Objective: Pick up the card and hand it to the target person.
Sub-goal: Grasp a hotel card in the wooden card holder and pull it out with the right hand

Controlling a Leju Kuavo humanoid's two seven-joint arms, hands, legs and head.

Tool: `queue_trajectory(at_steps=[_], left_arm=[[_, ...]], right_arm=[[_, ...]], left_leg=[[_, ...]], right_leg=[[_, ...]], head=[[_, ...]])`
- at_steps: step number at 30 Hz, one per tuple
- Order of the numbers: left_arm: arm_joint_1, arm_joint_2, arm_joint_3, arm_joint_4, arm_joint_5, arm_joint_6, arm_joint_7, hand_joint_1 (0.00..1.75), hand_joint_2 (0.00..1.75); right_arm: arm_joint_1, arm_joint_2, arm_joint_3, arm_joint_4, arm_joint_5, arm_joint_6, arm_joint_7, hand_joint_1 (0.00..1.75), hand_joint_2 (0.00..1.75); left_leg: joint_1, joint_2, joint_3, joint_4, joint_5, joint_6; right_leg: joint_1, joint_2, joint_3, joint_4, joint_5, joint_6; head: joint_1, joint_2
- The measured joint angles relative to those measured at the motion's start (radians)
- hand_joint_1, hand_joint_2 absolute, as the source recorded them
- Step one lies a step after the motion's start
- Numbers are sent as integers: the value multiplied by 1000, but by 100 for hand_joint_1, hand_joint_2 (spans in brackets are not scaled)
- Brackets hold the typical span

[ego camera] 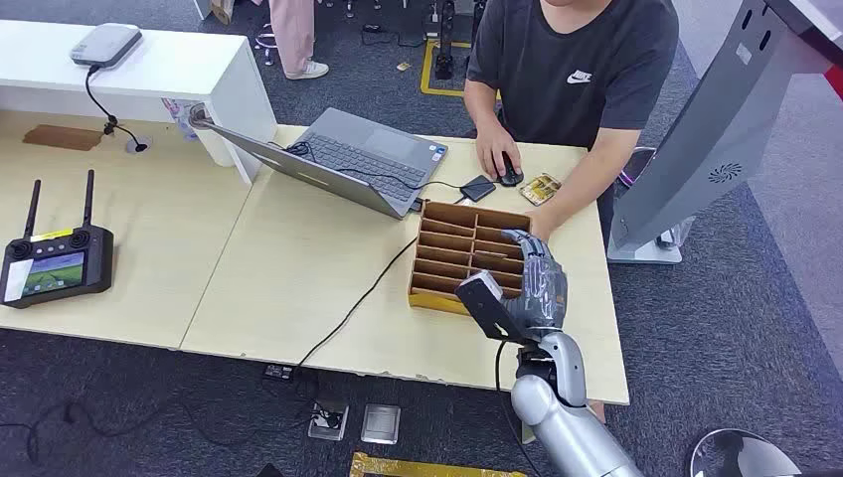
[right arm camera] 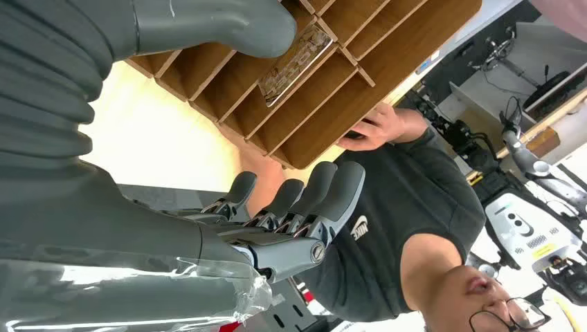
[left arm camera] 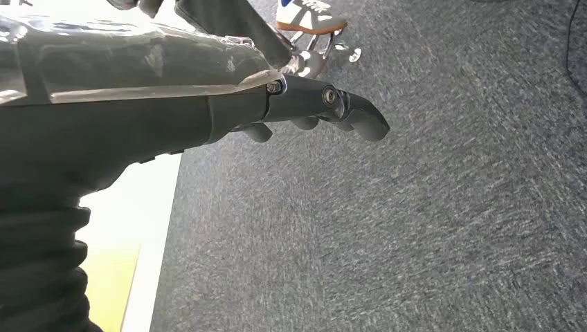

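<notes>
While right hand hovers over box, card seemingly lies inside.

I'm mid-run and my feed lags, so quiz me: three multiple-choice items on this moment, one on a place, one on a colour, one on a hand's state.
1. Where is the right hand?
A. on the laptop
B. over the wooden slotted box
C. by the remote controller

2. What colour is the seated person's T-shirt?
A. white
B. red
C. dark grey

3. How is the right hand?
A. open, holding nothing
B. gripping the card
C. holding the mouse

Answers:
1 B: in the head view the hand hovers above the wooden slotted box at the table's right end.
2 C: the shirt is dark grey with a white logo.
3 A: the right wrist view shows the fingers apart and empty, with the card lying in a slot of the box.
</notes>
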Motion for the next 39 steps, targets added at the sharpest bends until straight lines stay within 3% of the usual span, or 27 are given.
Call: queue_trajectory(at_steps=[24, 36, 39], left_arm=[[-6, 0, 0, 0, -2, -8, -1, 0, 175], [-14, 0, 0, 0, -7, -19, -2, 0, 175], [-15, 0, 0, 0, -8, -19, -2, 0, 175]], right_arm=[[-93, 17, 28, 196, -16, 12, -38, 68, 175], [-146, 24, 41, 318, -29, 0, -46, 75, 175], [-159, 24, 41, 336, -28, -1, -45, 85, 175]], left_leg=[[0, 0, 0, 0, 0, 0], [0, 0, 0, 0, 0, 0], [0, 0, 0, 0, 0, 0]], right_leg=[[0, 0, 0, 0, 0, 0], [0, 0, 0, 0, 0, 0], [0, 0, 0, 0, 0, 0]], head=[[0, 0], [0, 0], [0, 0]])
